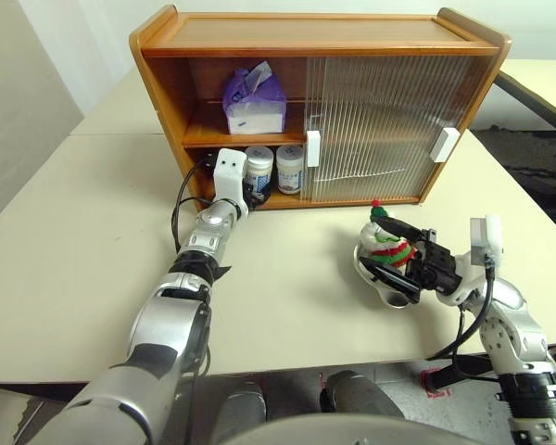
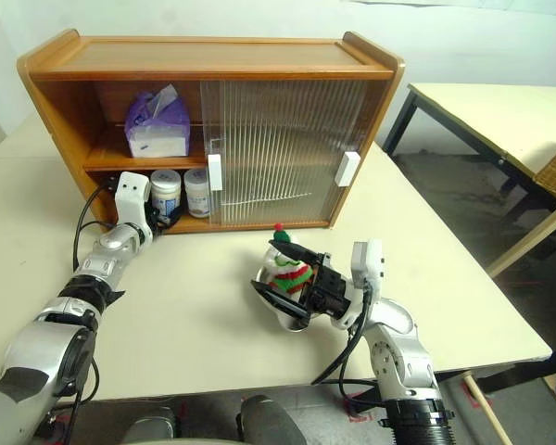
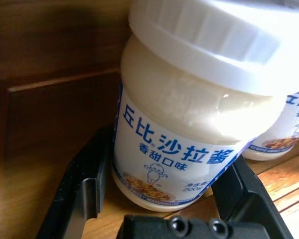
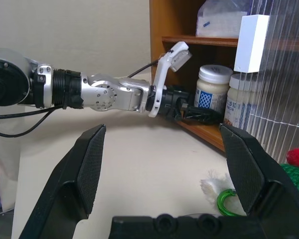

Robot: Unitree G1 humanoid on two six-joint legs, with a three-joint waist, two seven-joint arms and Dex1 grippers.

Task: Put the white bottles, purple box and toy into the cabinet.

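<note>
Two white bottles (image 1: pixel 273 167) sit mid-frame on the cabinet's (image 1: pixel 334 37) lower shelf; your left gripper (image 1: pixel 251 195) straddles one, fingers spread. Right gripper (image 1: pixel 394 264), wide open, flanks the toy (image 1: pixel 389 247).

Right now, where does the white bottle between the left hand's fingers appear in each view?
Left eye view: white bottle on the cabinet's lower shelf, at the left hand.
Right eye view: same lower shelf, left of its twin.
Left wrist view: close up, between the two black fingers.
Right wrist view: on the lower shelf, behind the left hand.
Shared landmark: the second bottle beside it.
</note>
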